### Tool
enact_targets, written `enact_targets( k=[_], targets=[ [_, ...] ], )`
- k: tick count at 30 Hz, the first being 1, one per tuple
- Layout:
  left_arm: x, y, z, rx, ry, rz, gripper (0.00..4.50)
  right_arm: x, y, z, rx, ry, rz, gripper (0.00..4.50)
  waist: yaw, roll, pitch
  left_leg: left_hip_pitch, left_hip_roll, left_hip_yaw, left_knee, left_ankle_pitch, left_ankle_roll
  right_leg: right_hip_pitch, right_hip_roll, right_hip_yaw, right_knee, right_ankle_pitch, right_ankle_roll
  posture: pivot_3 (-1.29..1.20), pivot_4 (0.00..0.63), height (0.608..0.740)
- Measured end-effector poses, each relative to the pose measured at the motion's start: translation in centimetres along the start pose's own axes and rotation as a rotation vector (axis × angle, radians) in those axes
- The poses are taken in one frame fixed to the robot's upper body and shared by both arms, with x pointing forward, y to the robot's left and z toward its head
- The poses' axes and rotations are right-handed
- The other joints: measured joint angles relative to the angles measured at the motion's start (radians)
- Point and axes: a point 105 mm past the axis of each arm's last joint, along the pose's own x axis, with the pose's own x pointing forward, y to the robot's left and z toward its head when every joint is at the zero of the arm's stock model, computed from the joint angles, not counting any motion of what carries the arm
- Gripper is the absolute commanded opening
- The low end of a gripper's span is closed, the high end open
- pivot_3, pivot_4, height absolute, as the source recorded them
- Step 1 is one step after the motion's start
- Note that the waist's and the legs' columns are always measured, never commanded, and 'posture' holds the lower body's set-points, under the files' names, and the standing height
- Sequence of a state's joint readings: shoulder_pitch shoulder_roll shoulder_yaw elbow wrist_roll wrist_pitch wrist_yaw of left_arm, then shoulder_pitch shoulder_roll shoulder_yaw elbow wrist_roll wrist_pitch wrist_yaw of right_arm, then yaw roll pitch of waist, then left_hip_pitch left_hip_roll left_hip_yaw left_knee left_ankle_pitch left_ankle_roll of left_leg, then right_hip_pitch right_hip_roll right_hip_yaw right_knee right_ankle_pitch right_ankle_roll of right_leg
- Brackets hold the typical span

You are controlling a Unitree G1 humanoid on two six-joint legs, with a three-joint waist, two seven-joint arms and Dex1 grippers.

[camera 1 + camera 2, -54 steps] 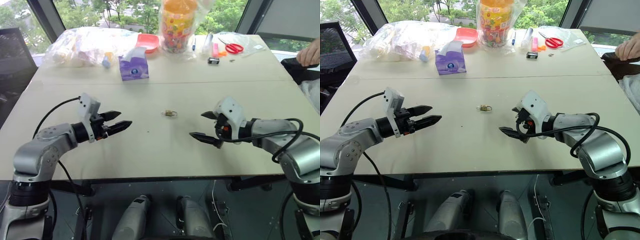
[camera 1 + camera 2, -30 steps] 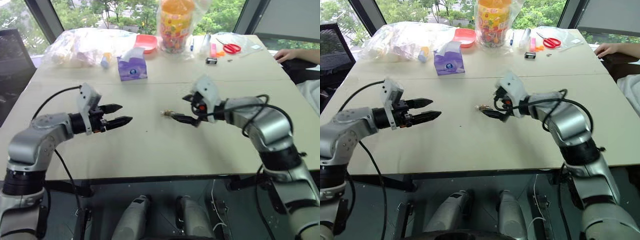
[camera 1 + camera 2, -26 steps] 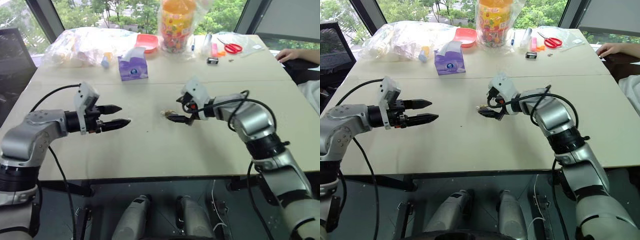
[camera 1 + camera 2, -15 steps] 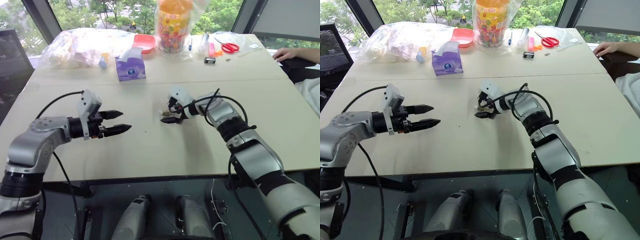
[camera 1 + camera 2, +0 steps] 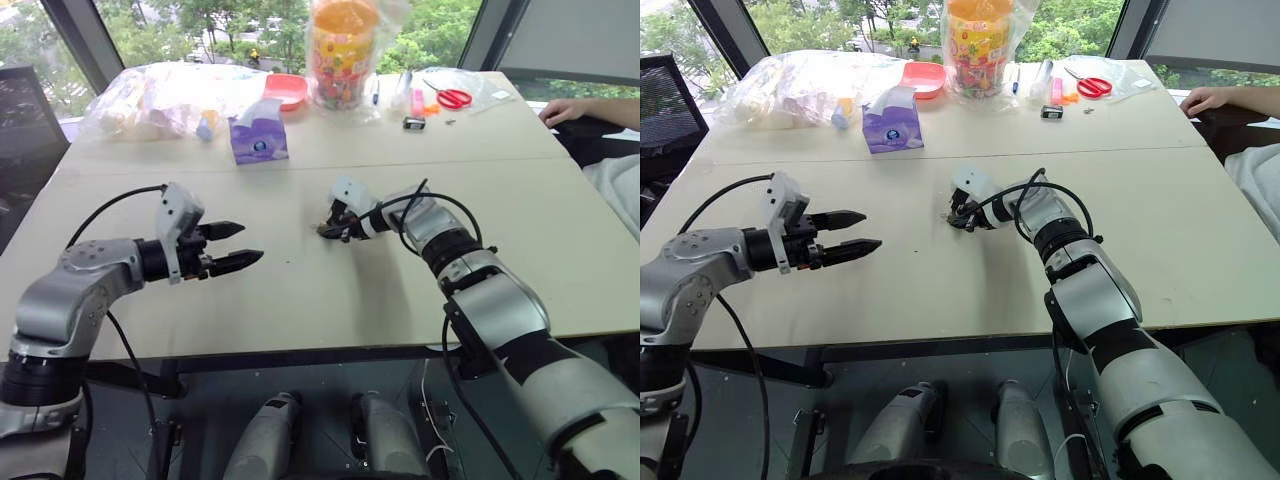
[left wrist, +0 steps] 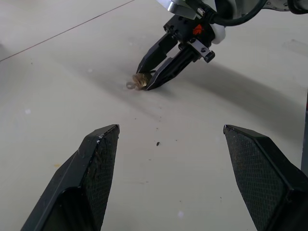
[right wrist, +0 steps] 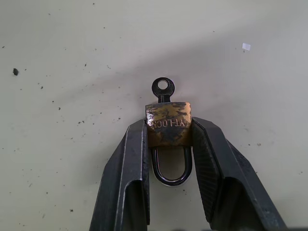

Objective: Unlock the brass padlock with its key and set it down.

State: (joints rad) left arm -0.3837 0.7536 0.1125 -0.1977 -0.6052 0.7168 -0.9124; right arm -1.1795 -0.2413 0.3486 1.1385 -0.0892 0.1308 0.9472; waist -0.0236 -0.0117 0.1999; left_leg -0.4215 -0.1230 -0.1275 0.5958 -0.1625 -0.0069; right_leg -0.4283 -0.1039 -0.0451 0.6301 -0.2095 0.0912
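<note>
The brass padlock [image 7: 168,123] lies on the beige table [image 5: 330,300] near its middle. My right gripper [image 7: 168,128] is shut on its worn gold body, one finger on each side. A small dark key [image 7: 163,88] sticks out of the padlock's far end, and the dark shackle [image 7: 172,177] loops back between the fingers. The left wrist view shows that same right gripper [image 6: 146,83] tilted down onto the padlock [image 6: 139,80]. My left gripper [image 5: 246,243] hovers open over the table to the left, pointing toward the padlock with nothing between its fingers [image 6: 98,159].
Along the table's far edge are clear plastic bags [image 5: 160,90], a purple tissue pack [image 5: 258,140], a red bowl [image 5: 288,88], a bagged orange jar [image 5: 340,45], a small black-and-silver item [image 5: 412,122] and red scissors [image 5: 452,97]. A person's hand [image 5: 565,108] rests at the far right.
My right arm reached in from the right to the padlock, set its open fingers around it and shut on it. The left gripper stayed where it was, open.
</note>
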Motion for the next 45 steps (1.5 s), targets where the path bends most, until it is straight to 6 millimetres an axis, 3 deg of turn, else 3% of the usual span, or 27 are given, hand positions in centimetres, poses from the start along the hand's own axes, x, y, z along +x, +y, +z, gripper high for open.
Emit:
enact_targets(
  k=[4, 10, 13, 16, 17, 26, 31, 40, 43, 45],
  targets=[
    [1.1, 0.8, 1.1, -0.093, -0.108, -0.014, 3.64, -0.3, -0.3, 1.5, -0.18, -0.089, -0.075, 0.69, 0.003, 0.0, 0.0, -0.001, 0.0, 0.001, 0.0, 0.0, 0.0, -0.002, 0.0, 0.001, 0.0, 0.0, 0.0, 0.0, 0.15, 0.74],
    [2.9, 1.5, 4.2, -0.221, -0.261, -0.075, 3.64, -4.2, 1.9, 8.0, -0.5, -0.381, -0.184, 0.69, 0.002, 0.0, 0.0, -0.005, 0.0, 0.002, -0.001, 0.002, 0.001, -0.006, 0.0, 0.003, 0.0, 0.0, 0.0, 0.0, 0.15, 0.74],
    [3.6, 2.4, 4.9, -0.262, -0.288, -0.091, 2.74, -5.8, 3.0, 9.1, -0.546, -0.433, -0.228, 0.69, 0.006, -0.001, 0.0, -0.004, 0.001, 0.003, -0.001, 0.002, 0.001, -0.005, 0.001, 0.003, 0.001, 0.0, 0.0, 0.0, 0.15, 0.74],
    [4.1, 3.0, 4.9, -0.282, -0.28, -0.106, 1.46, -6.4, 3.5, 9.9, -0.555, -0.452, -0.25, 0.69, 0.004, -0.001, 0.0, -0.004, 0.001, 0.004, 0.0, 0.002, 0.001, -0.005, 0.001, 0.004, 0.001, 0.001, -0.001, 0.0, 0.15, 0.74],
    [4.2, 3.0, 4.8, -0.281, -0.276, -0.109, 1.08, -6.5, 3.6, 10.0, -0.556, -0.455, -0.254, 0.69, 0.004, -0.001, 0.0, -0.004, 0.001, 0.005, 0.0, 0.002, 0.001, -0.005, 0.001, 0.004, 0.001, 0.001, -0.001, 0.0, 0.15, 0.74],
    [5.0, 3.3, 5.3, -0.278, -0.274, -0.146, 1.08, -7.1, 3.9, 10.9, -0.556, -0.466, -0.281, 0.69, 0.005, -0.001, 0.0, -0.004, 0.002, 0.005, 0.0, 0.002, 0.002, -0.005, 0.001, 0.004, 0.0, 0.001, -0.001, 0.0, 0.15, 0.74],
    [4.7, 2.1, 6.0, -0.257, -0.28, -0.228, 1.08, -7.0, 4.0, 10.7, -0.555, -0.464, -0.279, 0.69, 0.004, -0.001, 0.0, -0.004, 0.002, 0.005, 0.0, 0.002, 0.002, -0.005, 0.001, 0.004, 0.0, 0.001, -0.001, 0.0, 0.15, 0.74],
    [4.5, 2.2, 5.9, -0.255, -0.27, -0.203, 1.08, -6.7, 4.1, 10.5, -0.555, -0.453, -0.269, 0.69, 0.005, -0.001, 0.0, -0.004, 0.002, 0.005, 0.0, 0.002, 0.002, -0.005, 0.001, 0.004, 0.0, 0.001, -0.001, 0.0, 0.15, 0.74],
    [4.5, 2.2, 5.9, -0.255, -0.27, -0.201, 0.24, -6.6, 4.2, 10.5, -0.557, -0.452, -0.264, 0.69, 0.005, -0.001, 0.0, -0.004, 0.002, 0.005, 0.0, 0.002, 0.002, -0.005, 0.001, 0.004, 0.0, 0.001, -0.001, 0.0, 0.15, 0.74],
    [4.4, 2.3, 5.9, -0.26, -0.272, -0.193, 0.04, -6.6, 4.2, 10.5, -0.561, -0.453, -0.263, 0.69, 0.005, -0.001, 0.0, -0.004, 0.002, 0.005, 0.0, 0.002, 0.002, -0.005, 0.001, 0.004, 0.0, 0.001, -0.001, 0.0, 0.15, 0.74]
  ],
)
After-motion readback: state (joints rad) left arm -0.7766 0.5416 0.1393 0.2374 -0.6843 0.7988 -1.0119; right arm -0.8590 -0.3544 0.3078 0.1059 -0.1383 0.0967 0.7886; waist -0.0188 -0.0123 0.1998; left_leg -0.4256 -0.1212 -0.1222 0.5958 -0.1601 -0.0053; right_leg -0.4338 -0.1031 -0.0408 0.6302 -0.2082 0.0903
